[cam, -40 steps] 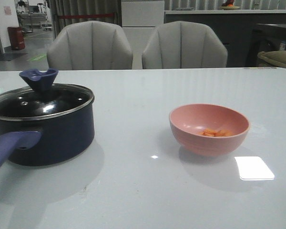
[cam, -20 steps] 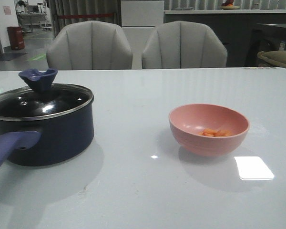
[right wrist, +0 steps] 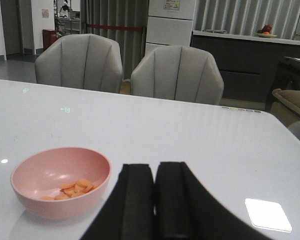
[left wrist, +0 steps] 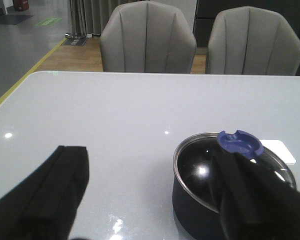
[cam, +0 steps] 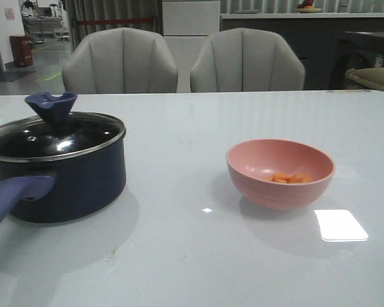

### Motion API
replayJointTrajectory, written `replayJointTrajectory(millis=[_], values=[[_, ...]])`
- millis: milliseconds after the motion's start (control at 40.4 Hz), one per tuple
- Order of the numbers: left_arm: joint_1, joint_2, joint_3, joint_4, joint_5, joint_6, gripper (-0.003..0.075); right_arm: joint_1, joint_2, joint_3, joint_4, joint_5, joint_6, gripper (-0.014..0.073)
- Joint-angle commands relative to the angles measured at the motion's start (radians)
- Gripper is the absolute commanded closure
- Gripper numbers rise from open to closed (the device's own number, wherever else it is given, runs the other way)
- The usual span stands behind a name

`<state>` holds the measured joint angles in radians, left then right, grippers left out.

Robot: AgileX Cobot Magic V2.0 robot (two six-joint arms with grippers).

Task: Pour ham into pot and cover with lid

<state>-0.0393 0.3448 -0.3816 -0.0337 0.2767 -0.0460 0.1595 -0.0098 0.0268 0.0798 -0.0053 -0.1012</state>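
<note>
Two grippers show only in their own wrist views: the left gripper [left wrist: 150,200] has its fingers spread wide with nothing between them, above the table [cam: 192,256] beside the pot [cam: 64,182], while the right gripper [right wrist: 155,205] has its fingers pressed together, empty, near the pink bowl [cam: 281,173]. Farther out, the lid [cam: 54,135] sits on the pot, handle [cam: 13,198] toward the robot. Well to its right, the ham lies inside the bowl. Two grey chairs [cam: 120,61] stand beyond the far edge.
</note>
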Motion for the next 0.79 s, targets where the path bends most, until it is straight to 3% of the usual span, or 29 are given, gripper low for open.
replayJointTrajectory(millis=[0, 396, 767], values=[[0.001, 0.016, -0.030, -0.036, -0.062, -0.011, 0.0157, -0.007, -0.020, -0.005, -0.010, -0.088, -0.004, 0.0448], [-0.004, 0.320, -0.303, -0.036, 0.234, -0.011, 0.0112, -0.007, -0.020, -0.005, -0.010, -0.088, -0.004, 0.0448], [-0.132, 0.800, -0.676, -0.036, 0.473, -0.011, 0.0113, -0.007, -0.020, -0.005, -0.010, -0.088, -0.004, 0.0448]])
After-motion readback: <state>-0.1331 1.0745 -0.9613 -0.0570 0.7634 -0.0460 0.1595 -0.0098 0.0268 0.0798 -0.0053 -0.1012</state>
